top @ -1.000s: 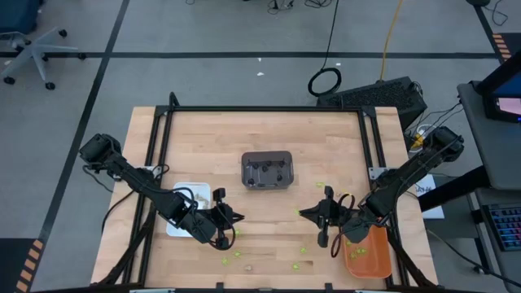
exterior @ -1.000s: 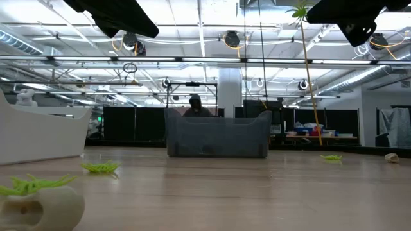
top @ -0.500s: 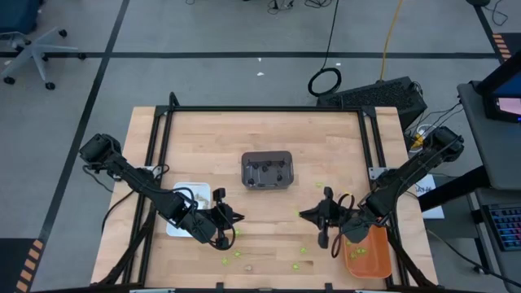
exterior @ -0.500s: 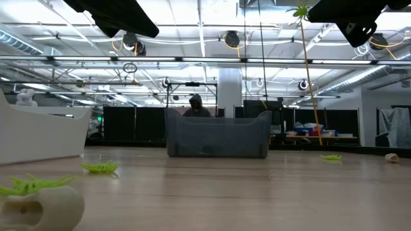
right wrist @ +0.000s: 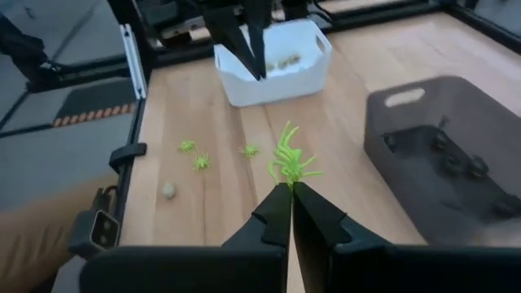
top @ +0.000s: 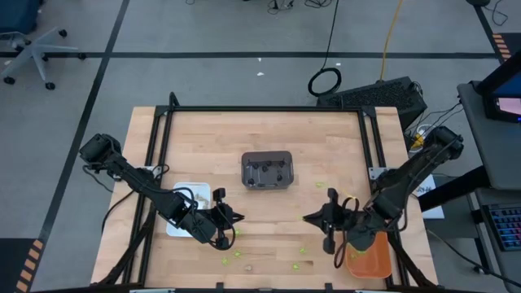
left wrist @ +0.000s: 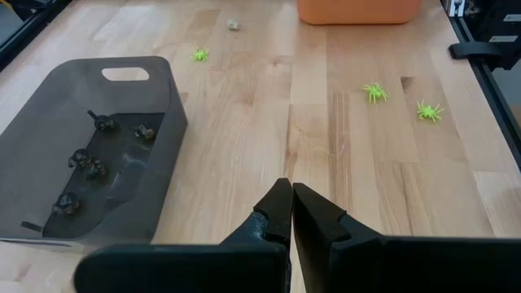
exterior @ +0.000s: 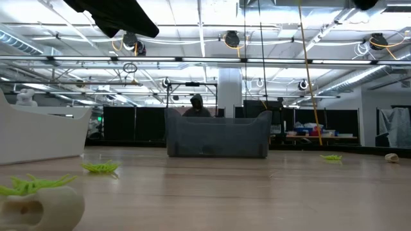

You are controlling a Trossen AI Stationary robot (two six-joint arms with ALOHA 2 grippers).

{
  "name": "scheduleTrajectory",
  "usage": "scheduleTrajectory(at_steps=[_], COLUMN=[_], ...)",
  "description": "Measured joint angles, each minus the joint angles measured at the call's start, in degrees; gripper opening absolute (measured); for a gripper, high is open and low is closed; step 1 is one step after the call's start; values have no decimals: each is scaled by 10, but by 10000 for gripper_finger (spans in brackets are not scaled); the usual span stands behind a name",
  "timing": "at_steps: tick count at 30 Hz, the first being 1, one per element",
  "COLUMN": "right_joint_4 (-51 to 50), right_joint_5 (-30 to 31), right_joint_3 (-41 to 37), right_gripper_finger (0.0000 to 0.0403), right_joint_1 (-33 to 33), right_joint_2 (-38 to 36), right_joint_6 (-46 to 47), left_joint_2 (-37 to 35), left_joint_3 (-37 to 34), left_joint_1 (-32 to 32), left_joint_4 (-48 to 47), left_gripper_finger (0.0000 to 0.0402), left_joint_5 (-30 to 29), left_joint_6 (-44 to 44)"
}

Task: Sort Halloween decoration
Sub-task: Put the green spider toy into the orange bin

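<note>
A: Wooden tabletop (top: 269, 138) fills only the lower middle of the frame, with a dark grey tray (top: 267, 170) at its middle, a white tray (top: 189, 203) beside the left gripper (top: 236, 218) and an orange tray (top: 370, 258) under the right arm.

B: And the fingers?

A: Left fingers (left wrist: 281, 213) are pressed together on nothing, hovering with the grey tray off to one side. The right gripper (right wrist: 291, 189) has its fingers pinching a lime-green spider (right wrist: 290, 159) at the very tips.

B: How does it sit?

A: Its long axis runs straight out ahead of the fingertips, legs fanning away from them. More green spiders (top: 232, 258) lie loose, well apart from both grippers.

B: Risks?

A: I'd judge the hold thin: only a leg end seems caught, so a swing toward the orange tray could shake it free onto the wood.
</note>
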Motion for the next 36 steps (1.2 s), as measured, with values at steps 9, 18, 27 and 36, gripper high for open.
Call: scheduleTrajectory(at_steps=[9, 18, 27, 36], right_joint_4=[-266, -467, -556, -570], right_joint_5=[-102, -276, -436, -473], right_joint_3=[131, 160, 160, 160], right_gripper_finger=[0, 0, 0, 0], right_joint_1=[35, 72, 109, 113], right_joint_2=[0, 2, 57, 147], right_joint_6=[169, 380, 526, 499], left_joint_2=[0, 0, 0, 0], left_joint_3=[0, 0, 0, 0], left_joint_1=[0, 0, 0, 0], left_joint_4=[3, 5, 14, 20], left_gripper_finger=[13, 13, 13, 13], left_joint_5=[0, 0, 0, -3], left_joint_6=[0, 0, 0, 0])
